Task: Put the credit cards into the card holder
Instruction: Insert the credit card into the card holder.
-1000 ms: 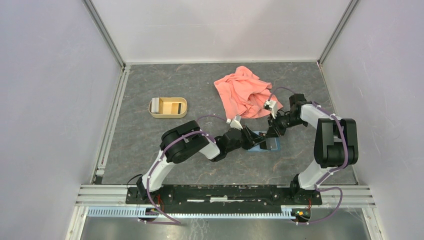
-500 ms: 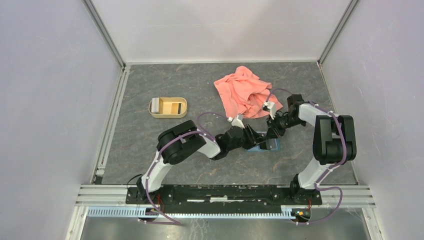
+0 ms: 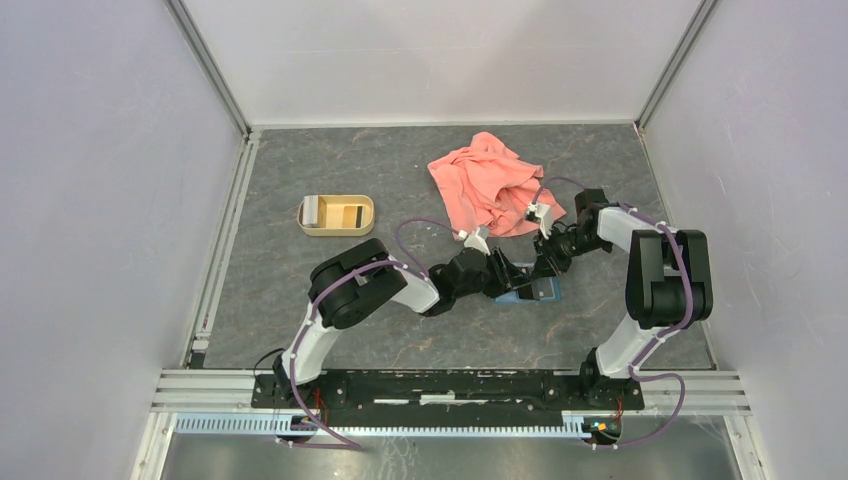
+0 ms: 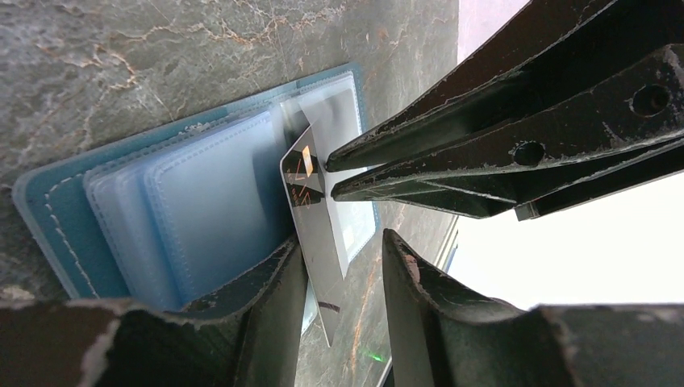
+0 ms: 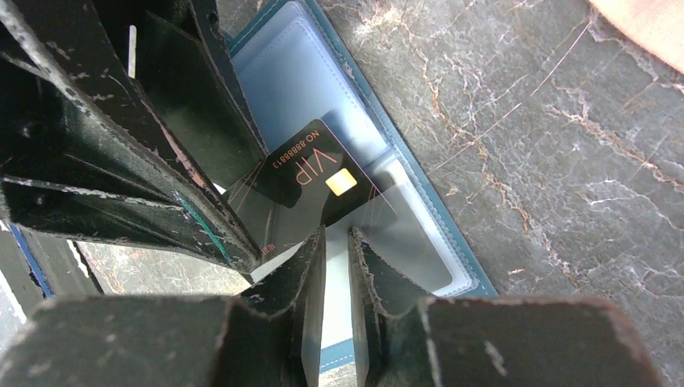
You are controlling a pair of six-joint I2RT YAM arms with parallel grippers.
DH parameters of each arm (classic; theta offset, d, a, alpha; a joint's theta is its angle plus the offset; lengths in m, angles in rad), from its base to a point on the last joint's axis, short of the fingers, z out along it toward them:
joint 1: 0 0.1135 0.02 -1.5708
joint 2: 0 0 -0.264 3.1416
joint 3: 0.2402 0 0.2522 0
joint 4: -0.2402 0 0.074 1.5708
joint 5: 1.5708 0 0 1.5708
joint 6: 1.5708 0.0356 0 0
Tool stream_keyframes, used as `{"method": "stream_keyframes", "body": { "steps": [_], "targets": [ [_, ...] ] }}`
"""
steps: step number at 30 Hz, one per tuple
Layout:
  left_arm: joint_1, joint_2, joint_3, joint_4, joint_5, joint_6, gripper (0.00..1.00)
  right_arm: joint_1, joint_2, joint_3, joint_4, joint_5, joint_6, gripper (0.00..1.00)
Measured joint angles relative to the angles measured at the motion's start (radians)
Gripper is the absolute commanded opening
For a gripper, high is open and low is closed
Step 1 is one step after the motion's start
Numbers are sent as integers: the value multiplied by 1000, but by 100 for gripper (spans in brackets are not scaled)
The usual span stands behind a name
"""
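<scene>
Both arms are bent in toward the middle of the surface [image 3: 400, 335] and meet right over the card holder [image 4: 185, 201]. The left arm has its elbow humped up and its forearm stretched out to the right. The right arm is folded tight on its own side, with its forearm angled back in to the left.

The card holder lies open and flat on the grey surface, light blue plastic sleeves facing up. A black VIP credit card [image 5: 310, 173] with a gold chip sits tilted over the sleeves, partly under a clear pocket flap.

The right gripper [image 5: 337, 238] has its jaws nearly shut, tips against the clear pocket flap beside that card; you can see the small gap between the two tips from the left wrist view. The left gripper [image 4: 343, 242] has its jaws apart, one on each side of the card's other end, not squeezing it as far as I can tell.

Further back, a pink cloth [image 3: 485, 190] is bunched up behind the right wrist. A tan tray [image 3: 336, 232] off to the left has more cards [image 3: 348, 213] in it.
</scene>
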Motion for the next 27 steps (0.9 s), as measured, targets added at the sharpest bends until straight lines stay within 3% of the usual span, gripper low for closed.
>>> {"method": "stream_keyframes", "body": {
  "steps": [5,14,19,22,27],
  "targets": [
    [11,-5,-2,-9,23,0,45,0,0,0,-1,-1,-1,22],
    [27,-5,-5,-34,45,-1,30,-3,0,0,-2,-14,-8,22],
    [31,-3,-7,-34,50,-2,29,-27,-26,0,-14,-54,-39,23],
    [33,3,-7,-20,55,-2,32,-41,-83,0,-35,-93,-93,25],
    [39,11,-8,17,81,-3,48,-44,-152,0,-52,-157,-147,24]
  ]
}}
